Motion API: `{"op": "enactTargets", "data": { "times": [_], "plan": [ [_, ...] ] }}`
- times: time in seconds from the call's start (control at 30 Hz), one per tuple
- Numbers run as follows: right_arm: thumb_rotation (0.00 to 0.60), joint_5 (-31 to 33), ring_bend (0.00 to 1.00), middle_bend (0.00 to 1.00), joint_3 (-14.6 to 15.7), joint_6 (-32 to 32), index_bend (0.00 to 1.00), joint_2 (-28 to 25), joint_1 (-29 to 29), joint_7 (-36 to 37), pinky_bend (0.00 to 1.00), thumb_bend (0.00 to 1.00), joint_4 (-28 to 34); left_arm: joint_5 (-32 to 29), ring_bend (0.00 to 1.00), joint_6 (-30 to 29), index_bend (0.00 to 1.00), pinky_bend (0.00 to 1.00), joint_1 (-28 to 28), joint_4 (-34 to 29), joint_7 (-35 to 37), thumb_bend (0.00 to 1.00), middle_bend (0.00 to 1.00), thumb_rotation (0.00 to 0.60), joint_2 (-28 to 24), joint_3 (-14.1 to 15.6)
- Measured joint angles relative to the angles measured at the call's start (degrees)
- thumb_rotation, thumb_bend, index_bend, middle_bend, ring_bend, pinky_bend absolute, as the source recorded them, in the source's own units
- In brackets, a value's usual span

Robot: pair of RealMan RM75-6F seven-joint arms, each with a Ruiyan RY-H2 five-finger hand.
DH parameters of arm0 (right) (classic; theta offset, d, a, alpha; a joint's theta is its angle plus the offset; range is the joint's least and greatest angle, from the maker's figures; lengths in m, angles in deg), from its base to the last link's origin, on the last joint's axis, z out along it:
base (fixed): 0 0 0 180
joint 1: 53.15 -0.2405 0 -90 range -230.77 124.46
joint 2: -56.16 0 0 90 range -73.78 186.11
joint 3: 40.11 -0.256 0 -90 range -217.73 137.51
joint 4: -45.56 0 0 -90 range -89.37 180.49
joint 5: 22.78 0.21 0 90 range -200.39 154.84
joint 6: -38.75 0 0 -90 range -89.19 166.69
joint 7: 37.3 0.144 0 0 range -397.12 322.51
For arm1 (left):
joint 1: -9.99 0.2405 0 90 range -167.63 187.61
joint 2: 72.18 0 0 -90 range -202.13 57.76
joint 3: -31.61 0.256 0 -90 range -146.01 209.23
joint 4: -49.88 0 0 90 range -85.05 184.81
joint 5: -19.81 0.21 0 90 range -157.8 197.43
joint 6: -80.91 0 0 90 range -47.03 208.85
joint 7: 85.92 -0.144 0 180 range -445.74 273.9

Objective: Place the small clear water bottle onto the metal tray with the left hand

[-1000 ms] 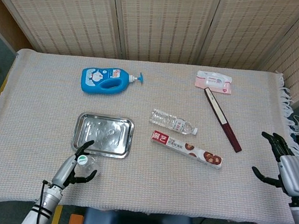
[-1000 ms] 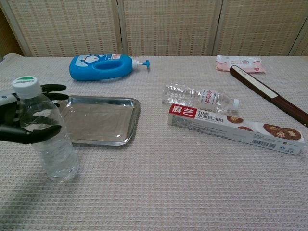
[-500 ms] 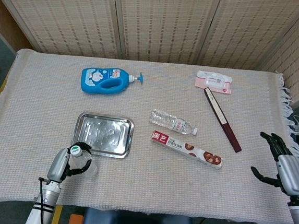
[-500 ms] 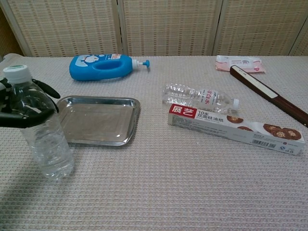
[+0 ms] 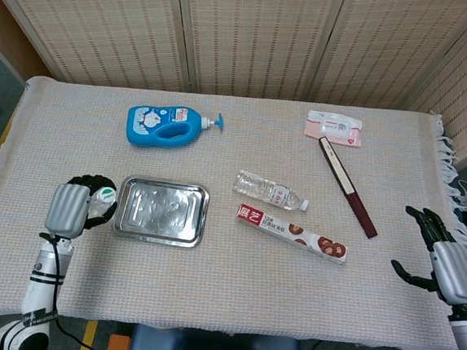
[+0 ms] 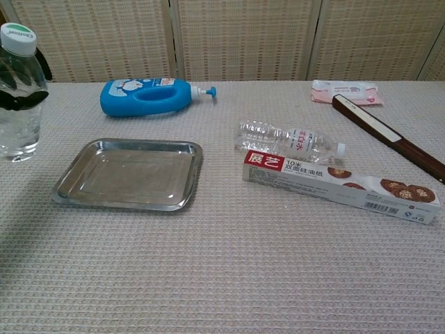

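Observation:
My left hand [image 5: 70, 207] grips a clear water bottle [image 6: 19, 94] with a white and green cap [image 5: 105, 194], upright, just left of the metal tray [image 5: 162, 210]. Dark fingers [image 6: 21, 98] wrap the bottle's middle at the chest view's left edge. Its base is clear of the cloth. The tray [image 6: 128, 174] holds nothing. A second small clear bottle [image 5: 270, 190] lies on its side right of the tray, also seen in the chest view [image 6: 288, 141]. My right hand [image 5: 443, 260] hangs open over the table's right edge, holding nothing.
A blue pump bottle [image 5: 169, 126] lies behind the tray. A long printed box [image 5: 292, 233] lies in front of the lying bottle. A dark flat stick [image 5: 347, 186] and a pink packet [image 5: 334, 128] sit at the back right. A woven cloth [image 5: 231, 298] covers the table.
My left hand has carried the bottle from in front of the tray's near-left corner to the left and farther back, beside the tray's left edge. The right hand has stayed put.

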Motion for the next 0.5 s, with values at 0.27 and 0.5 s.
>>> {"op": "enactTargets", "data": {
  "times": [0.27,0.5],
  "plan": [
    [0.6,0.48,0.0,0.11,-0.09,0.58,0.08,0.12,-0.28,0.07,0.21,0.19,0.03,-7.05,0.46,3.62,0.5,0.55,-2.18,1.37,10.57,0.39,0.62,0.6,-0.1,-5.59],
    [0.6,0.25,0.0,0.11,0.08,0.85,0.08,0.11,-0.38,-0.02,0.21,0.19,-0.02,-17.24,0.46,11.67,0.51,0.55,-1.56,-5.68,35.86,0.4,0.63,0.6,-2.01,-11.78]
  ]
}}
